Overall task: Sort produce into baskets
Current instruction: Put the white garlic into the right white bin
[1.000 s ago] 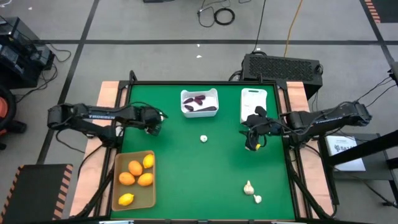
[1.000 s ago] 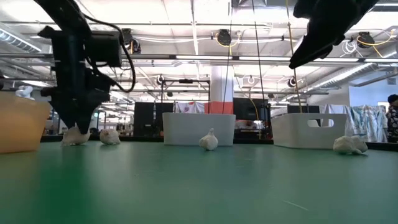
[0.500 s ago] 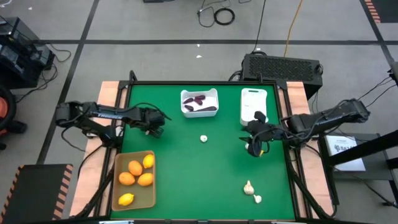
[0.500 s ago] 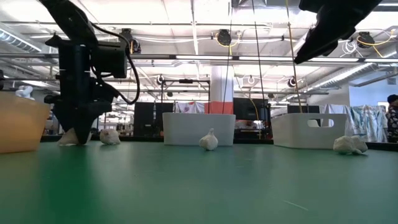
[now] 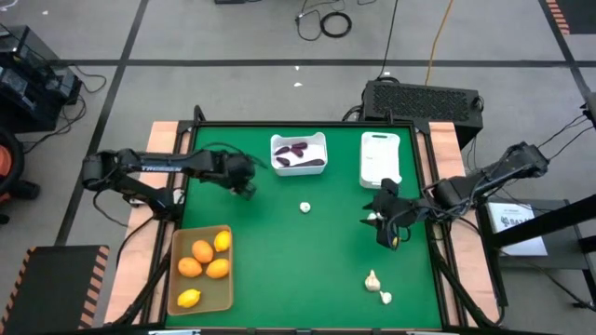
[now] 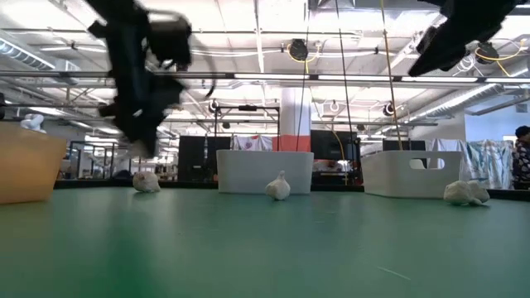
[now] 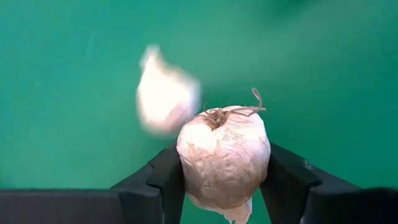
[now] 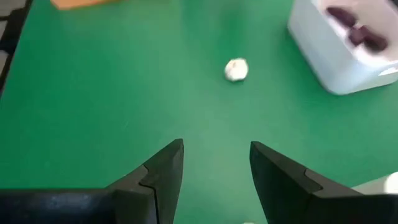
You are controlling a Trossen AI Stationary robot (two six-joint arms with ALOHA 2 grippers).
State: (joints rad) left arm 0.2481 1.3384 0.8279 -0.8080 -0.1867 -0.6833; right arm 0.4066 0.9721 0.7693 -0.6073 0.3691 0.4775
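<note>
The left gripper (image 5: 244, 177) hung over the green table (image 5: 279, 261), just beside the left side of the squarish white bin (image 5: 299, 154) at the far edge. Its fingers (image 7: 168, 177) were clamped on a papery white garlic bulb (image 7: 224, 155), stem tuft up; a second, blurred bulb (image 7: 166, 99) showed beyond it in the left wrist view.

The right gripper (image 5: 389, 226) was over the right side of the table, near the right edge, with its jaws apart and nothing between them. The right wrist view looked past them to a lone garlic bulb (image 8: 236, 70) on the bare green and to the squarish bin (image 8: 339, 50), which held dark purple eggplant pieces (image 8: 356, 28).

In the high view that lone bulb (image 5: 304, 207) lay near the middle of the table, apart from both grippers. Two more bulbs (image 5: 377, 287) lay together towards the near right corner. The narrower white bin (image 5: 380, 156) stood at the far edge, right of the squarish one. The tan tray (image 5: 226, 288) sat at the near left corner with orange and yellow fruits (image 5: 203, 261) inside.
</note>
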